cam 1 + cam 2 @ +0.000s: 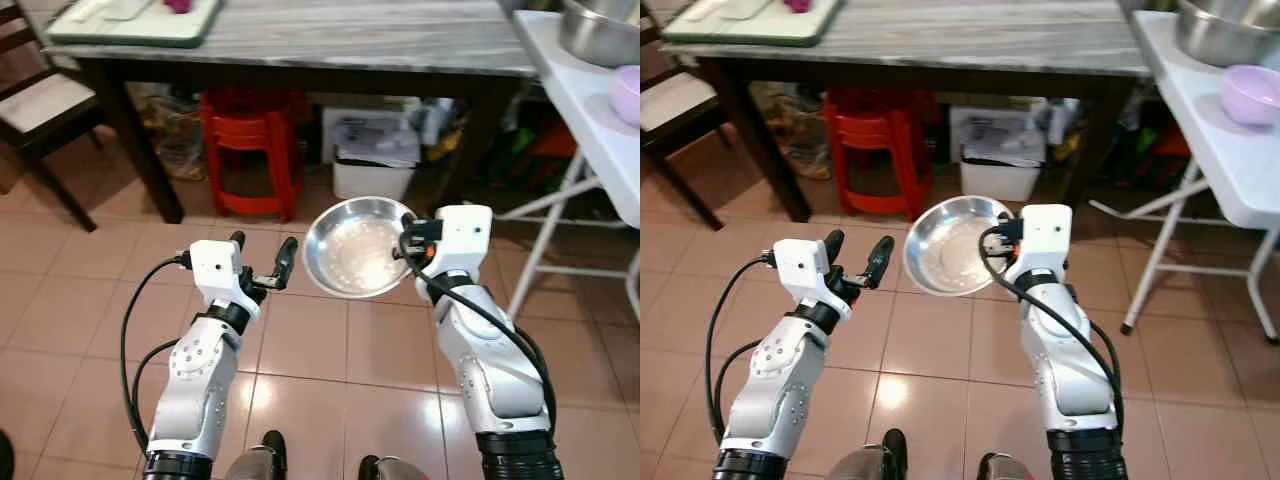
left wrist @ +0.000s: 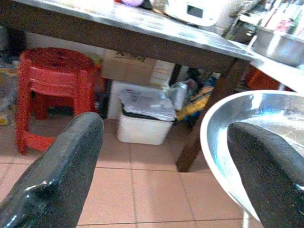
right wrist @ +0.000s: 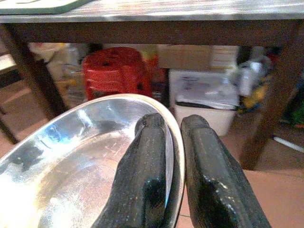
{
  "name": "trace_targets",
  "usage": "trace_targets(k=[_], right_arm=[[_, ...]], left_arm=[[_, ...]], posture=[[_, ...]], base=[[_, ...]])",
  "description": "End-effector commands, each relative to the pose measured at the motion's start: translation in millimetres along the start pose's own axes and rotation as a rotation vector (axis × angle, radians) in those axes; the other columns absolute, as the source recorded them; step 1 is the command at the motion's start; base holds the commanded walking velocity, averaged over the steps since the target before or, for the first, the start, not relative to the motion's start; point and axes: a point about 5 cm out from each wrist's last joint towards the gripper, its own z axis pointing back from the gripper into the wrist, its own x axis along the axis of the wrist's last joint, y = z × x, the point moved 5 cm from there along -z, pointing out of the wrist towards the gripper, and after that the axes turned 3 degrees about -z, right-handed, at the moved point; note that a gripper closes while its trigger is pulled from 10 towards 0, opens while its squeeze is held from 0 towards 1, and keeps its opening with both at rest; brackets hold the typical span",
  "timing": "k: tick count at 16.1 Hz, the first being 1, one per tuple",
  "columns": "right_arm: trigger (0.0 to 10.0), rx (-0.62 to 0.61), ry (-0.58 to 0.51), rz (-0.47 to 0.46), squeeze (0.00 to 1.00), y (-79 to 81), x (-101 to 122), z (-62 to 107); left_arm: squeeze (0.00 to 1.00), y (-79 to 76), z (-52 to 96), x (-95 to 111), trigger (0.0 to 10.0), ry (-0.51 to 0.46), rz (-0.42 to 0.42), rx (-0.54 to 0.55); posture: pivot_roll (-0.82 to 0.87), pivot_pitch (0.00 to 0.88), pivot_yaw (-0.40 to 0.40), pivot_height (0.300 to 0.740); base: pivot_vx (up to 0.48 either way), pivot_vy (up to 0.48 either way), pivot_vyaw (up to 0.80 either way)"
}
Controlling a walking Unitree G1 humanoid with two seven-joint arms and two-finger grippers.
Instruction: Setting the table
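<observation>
A shiny steel plate [image 1: 356,246] hangs in the air in front of me, tilted, with my right gripper [image 1: 408,240] shut on its right rim. In the right wrist view the two black fingers [image 3: 148,175] pinch the plate's rim [image 3: 175,142] between them. My left gripper [image 1: 262,262] is raised just left of the plate, open and holding nothing; its fingers [image 2: 61,166] frame the plate's edge [image 2: 213,156] in the left wrist view. The marble-topped dining table [image 1: 330,40] stands ahead.
A green tray [image 1: 130,25] lies on the table's left end. Under the table stand stacked red stools [image 1: 250,150] and a white bin [image 1: 372,160]. A white side table [image 1: 590,110] at right carries a steel bowl [image 1: 600,30] and a lilac bowl [image 1: 1252,95]. A chair [image 1: 45,110] stands at left.
</observation>
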Motion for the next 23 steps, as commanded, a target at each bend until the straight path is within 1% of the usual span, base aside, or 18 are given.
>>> trace_targets(k=[1, 3, 7, 10, 11, 13, 14, 15, 23], right_arm=[[10.0, 0.003, -0.028, 0.001, 0.00, -0.7, 7, 1.6], [10.0, 0.001, -0.030, 0.003, 0.00, -1.1, 7, 1.5], [10.0, -0.009, -0.047, 0.007, 0.00, -2.6, 10, 2.4], [10.0, -0.025, -0.076, 0.025, 0.00, -5.4, 16, 2.7], [10.0, -0.040, -0.136, 0.048, 0.00, -8.5, 30, 3.0], [10.0, -0.046, -0.206, 0.083, 0.00, -9.9, 47, 3.2], [10.0, -0.050, -0.253, 0.093, 0.00, -11.0, 60, 2.9], [10.0, -0.053, -0.274, 0.082, 0.00, -12.1, 66, 2.7], [10.0, -0.081, -0.280, 0.061, 0.00, -16.3, 64, 4.6]], left_arm=[[0.00, -2.2, 1.5, -1, 10.0, 0.000, 0.008, -0.014], [0.00, -3.2, 1.6, -1, 10.0, 0.002, 0.009, -0.019], [0.00, -4.7, 2.5, -2, 10.0, 0.003, 0.016, -0.023], [0.00, -5.3, 2.6, -2, 10.0, 0.003, 0.018, -0.025], [0.00, -6.1, 2.5, -2, 10.0, 0.003, 0.021, -0.027], [0.00, -7.0, 2.4, -2, 10.0, 0.002, 0.024, -0.031], [0.00, -8.5, 1.7, -2, 10.0, 0.000, 0.027, -0.039], [0.00, -9.9, 0.8, -1, 10.0, -0.002, 0.028, -0.047], [0.00, -13.3, -2.2, 0, 10.0, -0.002, 0.032, -0.076]], posture=[[-0.17, 0.175, -0.003, 0.740], [-0.18, 0.180, -0.004, 0.740], [-0.18, 0.185, -0.005, 0.740], [-0.18, 0.187, -0.006, 0.740], [-0.18, 0.186, -0.006, 0.740], [-0.19, 0.187, -0.005, 0.740], [-0.19, 0.187, 0.000, 0.740], [-0.19, 0.187, 0.000, 0.740], [-0.20, 0.183, 0.022, 0.740]], base=[[0.000, 0.000, 0.56], [0.000, 0.000, 0.54], [0.262, 0.000, 0.52], [0.270, 0.000, 0.00], [0.274, 0.000, 0.00], [0.283, 0.000, 0.00], [0.311, 0.000, 0.00], [0.307, 0.000, 0.00], [0.327, 0.000, 0.00]])
